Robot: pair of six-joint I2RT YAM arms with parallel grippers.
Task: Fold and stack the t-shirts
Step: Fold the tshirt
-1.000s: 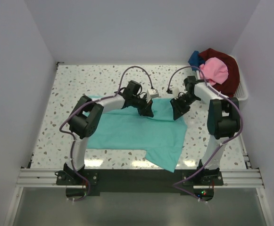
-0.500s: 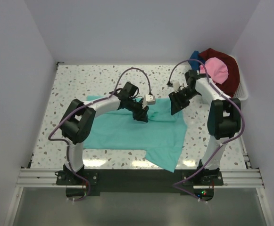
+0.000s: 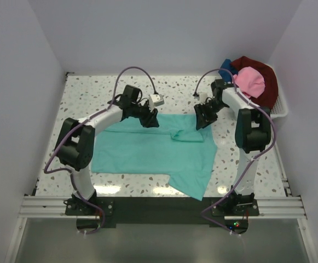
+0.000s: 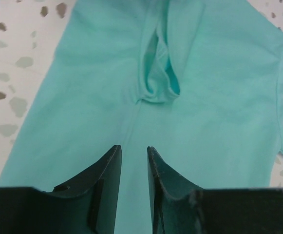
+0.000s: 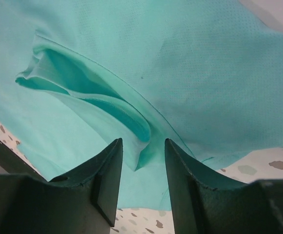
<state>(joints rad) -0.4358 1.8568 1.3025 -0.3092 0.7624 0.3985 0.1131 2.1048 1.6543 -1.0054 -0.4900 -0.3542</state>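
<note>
Teal t-shirt (image 3: 148,153) lay spread on table (image 3: 82,93). Left gripper (image 4: 133,149) was narrowly parted over it, right gripper (image 5: 142,142) wider (raised fold (image 5: 107,105) between its fingers).

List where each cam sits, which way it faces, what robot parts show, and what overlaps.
Top external: above and behind the bases, looking down at the table; left arm and right arm show whole, teal t-shirt spread on it.
Left wrist: on the left arm, looking down past the left fingers at the shirt.
Right wrist: likewise, past the right fingers at a raised shirt fold.
Shared: all three see the teal shirt.
</note>
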